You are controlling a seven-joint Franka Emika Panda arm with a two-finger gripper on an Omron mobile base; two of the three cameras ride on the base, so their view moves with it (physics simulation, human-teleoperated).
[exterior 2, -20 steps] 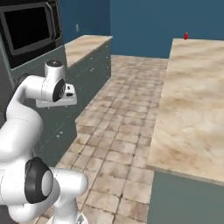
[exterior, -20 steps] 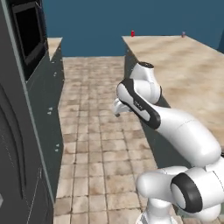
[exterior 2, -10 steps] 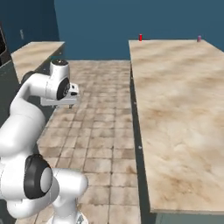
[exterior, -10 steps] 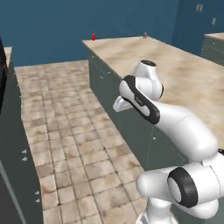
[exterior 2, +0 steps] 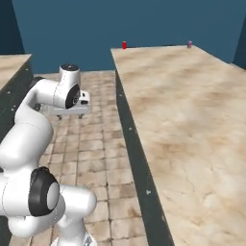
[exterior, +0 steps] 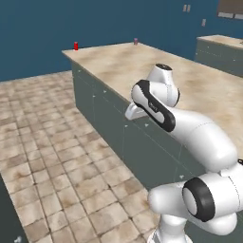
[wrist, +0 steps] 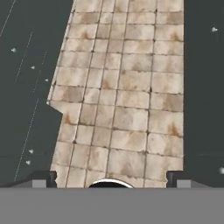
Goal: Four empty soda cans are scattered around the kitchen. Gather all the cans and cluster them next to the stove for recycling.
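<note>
A: The whole picture has swung round since a second ago. Then both base views showed the dark wall unit with the black-fronted oven on the left; now the long beige marble counter (exterior: 199,90) runs ahead and the oven is out of frame

B: So the base has turned, not the things?

A: I judge so. The arm keeps the same tucked pose in front of the cameras, and the red can (exterior: 76,46) sits at the same far corner of the counter as before, only shifted across the frame. A purple-pink can (exterior: 135,41) stands further along that far edge, well apart from the red one

B: Same two in the right base view?

A: Yes, the red can (exterior 2: 124,45) at the far left corner and the purple-pink can (exterior 2: 190,44) toward the far right corner, both upright as far as I can tell at that size

B: And the gripper?

A: The gripper (wrist: 109,180) points down at the tan tiled floor (wrist: 127,100) between two dark cabinet fronts; its fingertips (wrist: 43,178) stand spread about as wide as they go with nothing between them

B: What does that mean for the job?

A: Nothing is gathered yet. The turn lines the robot up with the aisle beside the counter, so the likely next step is driving toward those cans. The stove isn't among the things I can make out here
</note>
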